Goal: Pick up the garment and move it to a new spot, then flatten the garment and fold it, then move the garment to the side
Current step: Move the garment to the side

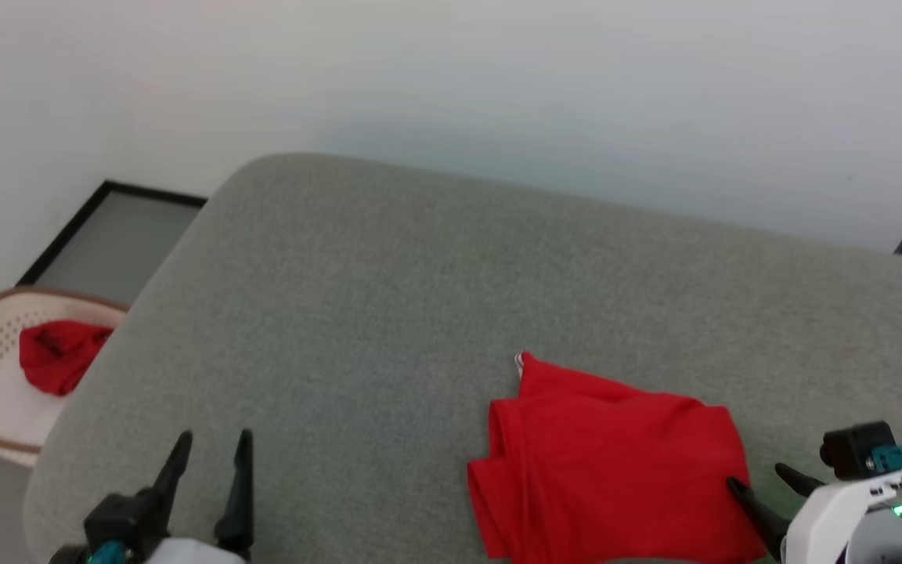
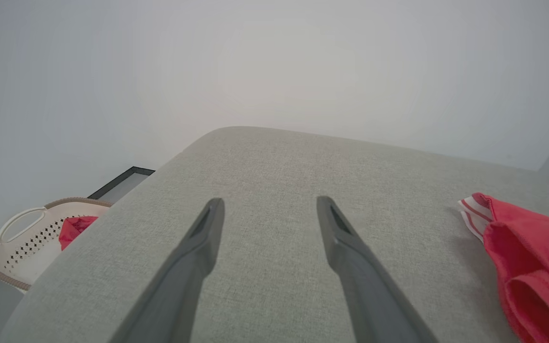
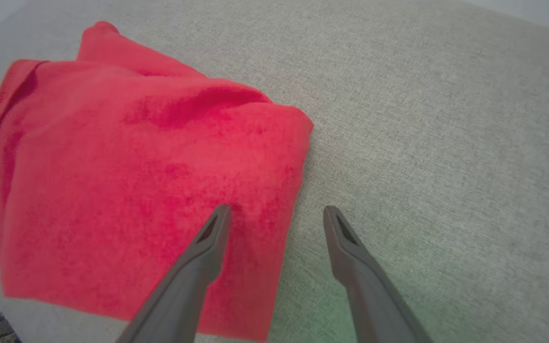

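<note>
Near the wide-spread right gripper (image 1: 756,475), the garment (image 1: 615,454) runs off-frame; left gripper (image 1: 214,435) likewise wide.

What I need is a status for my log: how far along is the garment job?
Done: the garment lies in a loose bundle on the grey cushion, so only pickup looks finished. In hand: nothing; the right gripper hangs open at its edge, the left gripper open, apart from it. Left: flattening and folding, then perhaps the move aside, unless this spot is it.
</note>
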Controlling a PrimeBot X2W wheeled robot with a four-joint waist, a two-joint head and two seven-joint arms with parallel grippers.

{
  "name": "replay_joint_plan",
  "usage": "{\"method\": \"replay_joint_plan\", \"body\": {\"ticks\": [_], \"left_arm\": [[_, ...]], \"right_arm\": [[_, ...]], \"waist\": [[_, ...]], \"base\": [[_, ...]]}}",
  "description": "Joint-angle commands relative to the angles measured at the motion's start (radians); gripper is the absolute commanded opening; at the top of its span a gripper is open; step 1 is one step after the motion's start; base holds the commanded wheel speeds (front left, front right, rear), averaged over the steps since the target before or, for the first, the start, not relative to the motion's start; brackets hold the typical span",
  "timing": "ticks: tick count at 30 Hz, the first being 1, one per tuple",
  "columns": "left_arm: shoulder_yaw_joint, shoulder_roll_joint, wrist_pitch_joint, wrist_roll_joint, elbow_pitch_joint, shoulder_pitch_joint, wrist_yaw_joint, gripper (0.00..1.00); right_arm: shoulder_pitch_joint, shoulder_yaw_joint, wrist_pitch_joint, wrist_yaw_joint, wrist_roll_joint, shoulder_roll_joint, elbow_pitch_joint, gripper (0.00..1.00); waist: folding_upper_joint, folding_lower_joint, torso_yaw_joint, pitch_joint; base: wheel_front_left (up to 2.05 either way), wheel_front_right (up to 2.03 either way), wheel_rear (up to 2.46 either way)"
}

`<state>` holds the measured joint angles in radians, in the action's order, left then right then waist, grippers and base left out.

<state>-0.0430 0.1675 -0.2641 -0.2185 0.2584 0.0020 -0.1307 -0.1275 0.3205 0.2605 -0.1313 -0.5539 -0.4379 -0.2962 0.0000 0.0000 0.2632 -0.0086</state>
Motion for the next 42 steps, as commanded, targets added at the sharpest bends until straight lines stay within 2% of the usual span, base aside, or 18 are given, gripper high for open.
{"method": "replay_joint_plan", "body": {"ticks": [1,14,15,16,17,31,38,42], "left_arm": [[0.004,-0.002,0.0,-0.003,-0.001,-0.018,0.0,1.0],[0.024,-0.019,0.0,-0.01,0.008,-0.07,0.0,1.0],[0.025,-0.019,0.0,-0.01,0.009,-0.072,0.0,1.0],[0.024,-0.019,0.0,-0.011,0.011,-0.073,0.0,1.0],[0.024,-0.019,0.0,-0.012,0.013,-0.073,0.0,1.0],[0.017,-0.022,0.0,-0.011,0.019,-0.077,0.0,1.0],[0.041,-0.019,0.0,-0.014,0.016,-0.085,0.0,1.0],[0.057,-0.018,0.0,-0.016,0.009,-0.101,0.0,1.0]], "right_arm": [[-0.021,-0.001,0.018,0.001,-0.011,0.002,-0.005,1.0],[-0.093,0.04,0.199,0.001,-0.087,0.03,-0.081,1.0],[-0.098,0.049,0.217,0.001,-0.093,0.029,-0.087,0.92],[-0.106,0.06,0.23,0.001,-0.096,0.026,-0.088,0.4],[-0.115,0.067,0.235,0.001,-0.103,0.022,-0.085,0.0],[-0.238,0.079,0.286,0.002,-0.119,-0.091,-0.076,0.0],[-0.285,0.072,0.298,0.002,-0.111,-0.183,-0.061,0.0],[-0.314,0.075,0.304,0.002,-0.097,-0.257,-0.053,0.0]], "waist": [[0.0,0.0,0.022,0.047],[0.0,0.0,0.051,0.11],[0.0,0.0,0.052,0.111],[0.0,0.0,0.052,0.111],[0.0,0.0,0.051,0.111],[0.0,0.0,0.021,0.087],[0.0,0.0,-0.014,0.088],[0.0,0.0,-0.038,0.101]], "base": [[0.0,0.0,0.0],[0.0,0.0,0.0],[0.0,0.0,0.0],[0.0,0.0,0.0],[0.0,0.0,0.0],[0.0,0.0,0.0],[0.0,0.0,0.0],[0.0,0.0,0.0]]}}
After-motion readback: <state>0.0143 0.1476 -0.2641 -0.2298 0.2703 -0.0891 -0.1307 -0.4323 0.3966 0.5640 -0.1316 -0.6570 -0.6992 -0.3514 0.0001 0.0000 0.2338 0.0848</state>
